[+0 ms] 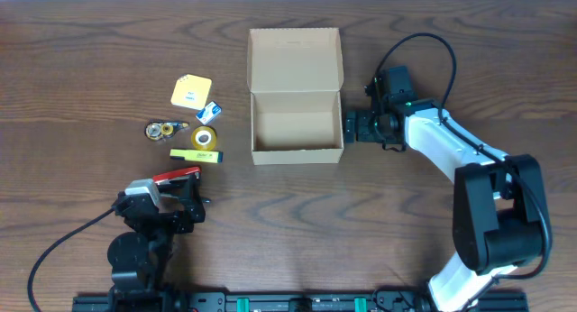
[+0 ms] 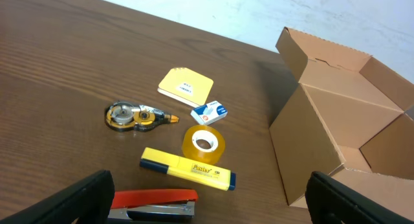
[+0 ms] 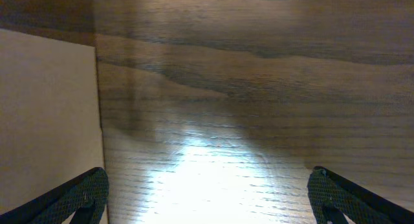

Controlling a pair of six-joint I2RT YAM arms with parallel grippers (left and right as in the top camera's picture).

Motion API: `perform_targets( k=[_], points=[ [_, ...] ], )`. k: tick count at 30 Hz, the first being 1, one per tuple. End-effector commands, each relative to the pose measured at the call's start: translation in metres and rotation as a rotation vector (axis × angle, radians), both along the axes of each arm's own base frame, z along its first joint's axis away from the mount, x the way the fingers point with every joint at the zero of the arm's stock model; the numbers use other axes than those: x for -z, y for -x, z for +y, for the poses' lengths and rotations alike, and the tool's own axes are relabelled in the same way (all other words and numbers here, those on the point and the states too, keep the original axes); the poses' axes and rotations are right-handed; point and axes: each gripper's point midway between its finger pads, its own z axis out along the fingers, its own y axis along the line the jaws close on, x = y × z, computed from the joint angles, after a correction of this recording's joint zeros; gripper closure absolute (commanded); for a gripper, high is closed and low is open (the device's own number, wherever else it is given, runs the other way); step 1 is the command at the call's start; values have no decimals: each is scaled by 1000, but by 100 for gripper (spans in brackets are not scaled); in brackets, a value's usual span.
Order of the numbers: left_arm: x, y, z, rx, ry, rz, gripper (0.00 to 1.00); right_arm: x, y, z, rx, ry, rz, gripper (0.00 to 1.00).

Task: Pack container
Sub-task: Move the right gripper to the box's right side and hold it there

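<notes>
The container (image 1: 296, 114) is an open tan cardboard box at the table's centre, its lid flap folded back; it also shows in the left wrist view (image 2: 323, 120). Its inside looks bare. My left gripper (image 1: 185, 202) is open, raised at the front left. A red stapler (image 1: 176, 176) lies on the table below its fingers (image 2: 207, 199), nearer the left one (image 2: 155, 203). My right gripper (image 1: 353, 127) is open and empty just outside the box's right wall; in the right wrist view (image 3: 207, 191) that wall (image 3: 45, 120) is beside the left finger.
Left of the box lie a yellow highlighter (image 1: 196, 155), a yellow tape roll (image 1: 205, 137), a correction-tape dispenser (image 1: 163, 129), a small blue-and-white box (image 1: 211, 111) and a yellow sticky-note pad (image 1: 190, 91). The right wrist view shows bare wood with glare.
</notes>
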Motion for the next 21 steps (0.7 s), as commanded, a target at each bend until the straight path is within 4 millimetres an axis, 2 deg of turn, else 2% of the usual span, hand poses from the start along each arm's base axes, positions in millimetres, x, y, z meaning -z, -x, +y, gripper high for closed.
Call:
perform_targets(
  k=[1, 21],
  points=[
    [11, 0, 4, -23, 7, 25, 5, 1, 2, 2, -25, -16, 5, 1],
    [11, 0, 4, -23, 7, 25, 5, 2, 5, 2, -27, -18, 19, 1]
  ],
)
